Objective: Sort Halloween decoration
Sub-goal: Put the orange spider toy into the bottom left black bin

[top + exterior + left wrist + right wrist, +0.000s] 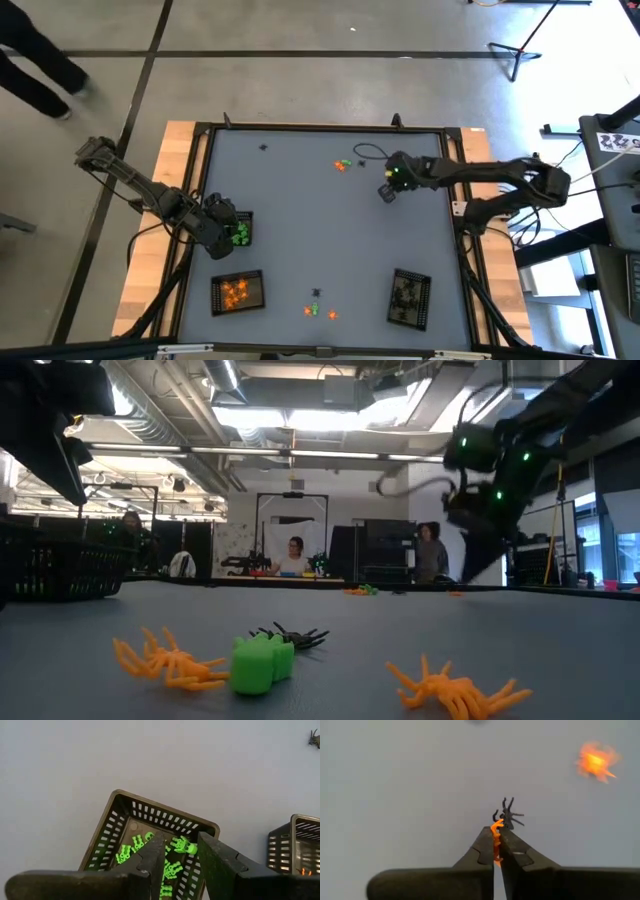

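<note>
My left gripper point(182, 844) is open above a black mesh tray point(116, 815) that holds several bright green trinkets point(131, 851); in the high view the gripper point(222, 232) is at the table's left side. My right gripper point(496, 834) is shut on an orange trinket point(495, 827) and is raised over the table's far right part point(388, 190). A black spider point(509, 814) shows just past its fingertips; I cannot tell whether it is held or lies on the table. Loose trinkets lie near the far middle point(342, 165) and at the near edge point(318, 311). My right gripper pinches the orange trinket between its two fingers, and only a thin orange strip point(495, 840) shows in the slit between them. Its tip sticks out past the fingertips. The trinket is lifted clear of the table.
A tray of orange trinkets point(238, 291) stands at the near left and a tray of black ones point(410, 298) at the near right. At the near edge lie orange spiders point(165, 657), a green piece point(260, 662) and a black spider point(296, 635). People show in the room beyond.
</note>
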Robot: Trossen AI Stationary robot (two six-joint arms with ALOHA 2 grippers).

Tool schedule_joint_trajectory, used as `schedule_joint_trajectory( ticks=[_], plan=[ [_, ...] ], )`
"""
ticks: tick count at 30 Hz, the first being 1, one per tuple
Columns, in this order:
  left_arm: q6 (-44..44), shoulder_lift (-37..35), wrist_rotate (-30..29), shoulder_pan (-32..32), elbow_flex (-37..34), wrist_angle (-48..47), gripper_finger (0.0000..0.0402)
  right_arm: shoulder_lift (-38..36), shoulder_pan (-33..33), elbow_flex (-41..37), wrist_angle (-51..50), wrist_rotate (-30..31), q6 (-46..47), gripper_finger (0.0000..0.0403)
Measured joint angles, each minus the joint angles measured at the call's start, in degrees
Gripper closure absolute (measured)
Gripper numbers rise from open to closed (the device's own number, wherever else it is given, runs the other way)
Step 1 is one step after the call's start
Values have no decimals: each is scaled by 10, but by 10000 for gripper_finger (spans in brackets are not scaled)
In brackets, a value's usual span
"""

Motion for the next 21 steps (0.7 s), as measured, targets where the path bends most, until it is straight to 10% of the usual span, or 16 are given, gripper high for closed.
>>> schedule_joint_trajectory(
  ticks=[12,21],
  plan=[
    [0,0,0,0,0,0,295,-33,248,2,246,-23,67,400],
    [0,0,0,0,0,0,295,54,292,2,284,-15,142,400]
  ],
)
